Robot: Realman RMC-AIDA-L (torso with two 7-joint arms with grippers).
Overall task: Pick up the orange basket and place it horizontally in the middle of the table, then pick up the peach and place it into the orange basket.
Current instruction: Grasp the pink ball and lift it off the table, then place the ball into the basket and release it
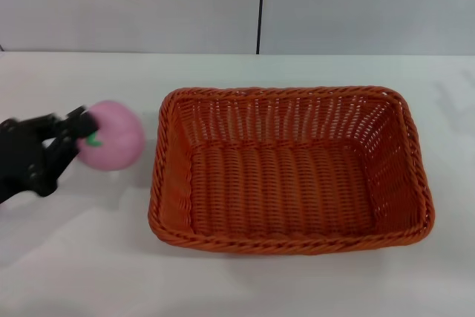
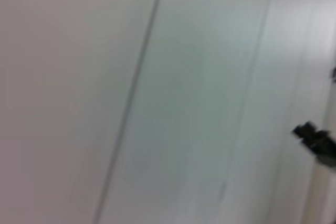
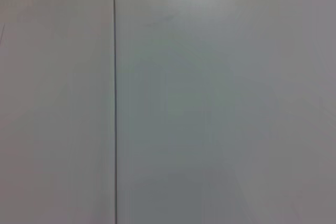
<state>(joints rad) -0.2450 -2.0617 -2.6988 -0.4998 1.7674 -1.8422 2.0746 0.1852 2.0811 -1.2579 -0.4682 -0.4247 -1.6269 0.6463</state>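
The orange basket (image 1: 289,172) lies lengthwise across the middle of the white table (image 1: 245,287), its open side up and nothing inside it. Just left of it is the pink peach (image 1: 113,136), its green leaf mark facing my left gripper (image 1: 79,136). This black gripper reaches in from the left edge, and its two fingers clasp the peach's left side, pinched together just above the leaf. A soft shadow lies on the table under the peach. My right gripper shows at the right edge of the left wrist view. Both wrist views show mostly pale wall panels.
A grey panelled wall (image 1: 260,5) with a dark vertical seam stands behind the table's far edge. White tabletop stretches in front of the basket and to its right. A small dark part (image 2: 315,139) shows at one edge of the left wrist view.
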